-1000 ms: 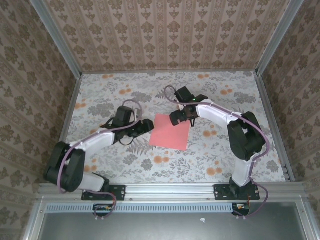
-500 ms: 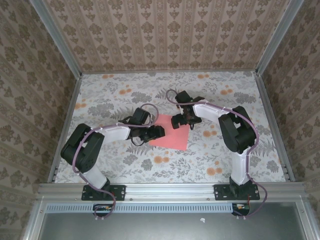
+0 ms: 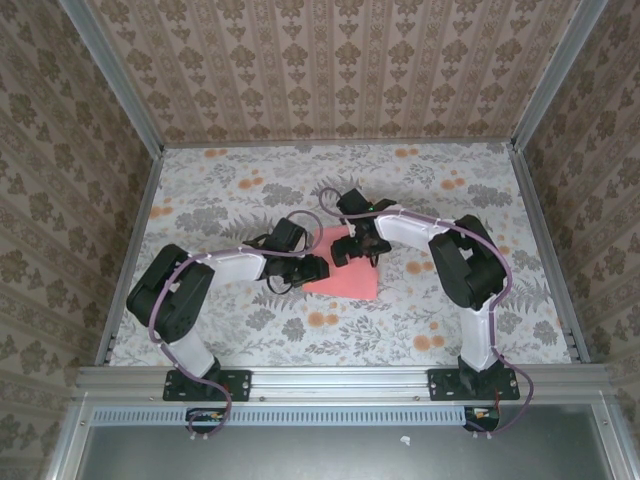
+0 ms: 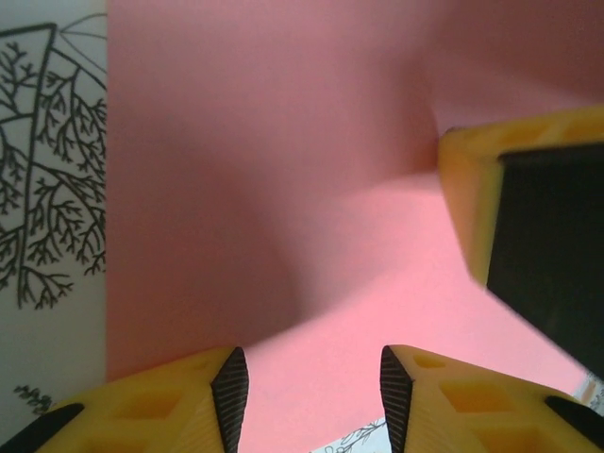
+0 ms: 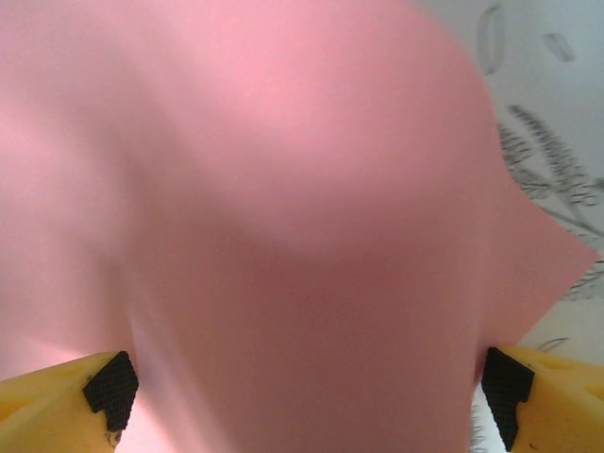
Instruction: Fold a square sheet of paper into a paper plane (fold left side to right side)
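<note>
I've got loads of free cloth on the table (image 3: pixel 230 180), with the walls well off all round. The square sheet of paper (image 3: pixel 355 282) lies mid-table with its middle humped up. In the right wrist view one corner pokes out at 3 o'clock. The right gripper (image 5: pixel 310 387) is at the sheet's 12 o'clock edge, fingers spread wide, nothing pinched. The left gripper (image 4: pixel 314 377) sits at the 9 o'clock edge, fingers apart, and I see paper in the gap.
</note>
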Tool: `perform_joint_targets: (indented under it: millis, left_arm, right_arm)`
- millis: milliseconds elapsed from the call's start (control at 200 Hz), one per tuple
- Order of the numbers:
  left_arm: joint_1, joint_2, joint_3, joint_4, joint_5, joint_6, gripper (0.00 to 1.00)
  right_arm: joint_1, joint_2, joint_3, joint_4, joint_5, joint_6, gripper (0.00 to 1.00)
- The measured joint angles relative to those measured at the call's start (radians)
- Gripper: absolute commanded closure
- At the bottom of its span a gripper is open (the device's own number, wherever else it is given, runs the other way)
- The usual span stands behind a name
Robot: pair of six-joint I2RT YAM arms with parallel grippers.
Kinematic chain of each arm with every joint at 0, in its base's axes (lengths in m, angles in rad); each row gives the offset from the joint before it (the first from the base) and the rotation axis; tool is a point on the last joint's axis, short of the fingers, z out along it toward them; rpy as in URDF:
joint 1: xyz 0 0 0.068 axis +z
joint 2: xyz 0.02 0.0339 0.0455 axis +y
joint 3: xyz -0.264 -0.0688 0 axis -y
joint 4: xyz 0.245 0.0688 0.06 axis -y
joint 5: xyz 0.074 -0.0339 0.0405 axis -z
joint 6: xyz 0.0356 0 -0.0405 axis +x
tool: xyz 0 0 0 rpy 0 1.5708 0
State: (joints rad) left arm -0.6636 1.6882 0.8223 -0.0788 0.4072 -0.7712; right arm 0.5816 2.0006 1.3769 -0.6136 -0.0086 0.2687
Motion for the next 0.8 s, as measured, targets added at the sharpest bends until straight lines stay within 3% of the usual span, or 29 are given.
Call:
perform_joint_targets:
  millis: [105, 270, 435, 535, 800]
  left_arm:
    - [-0.003, 0.001, -0.001, 0.014, 0.0, -0.004, 0.55]
    - [0.007, -0.001, -0.018, 0.058, 0.012, -0.012, 0.55]
    - [0.076, -0.044, -0.072, 0.115, 0.055, -0.016, 0.45]
    - [0.139, -0.107, -0.093, 0.131, 0.087, -0.003, 0.39]
    - [0.359, -0.328, -0.167, 0.237, 0.223, 0.072, 0.15]
  right_arm:
    - [0.013, 0.0, 0.002, -0.008, -0.019, 0.002, 0.21]
    - [0.014, 0.0, 0.002, -0.019, -0.058, 0.005, 0.53]
    - [0.014, -0.005, 0.002, -0.016, -0.14, 0.013, 0.79]
    - [0.008, -0.036, -0.018, 0.008, -0.2, 0.014, 0.86]
    - [-0.057, -0.251, -0.088, 0.1, -0.438, -0.046, 0.89]
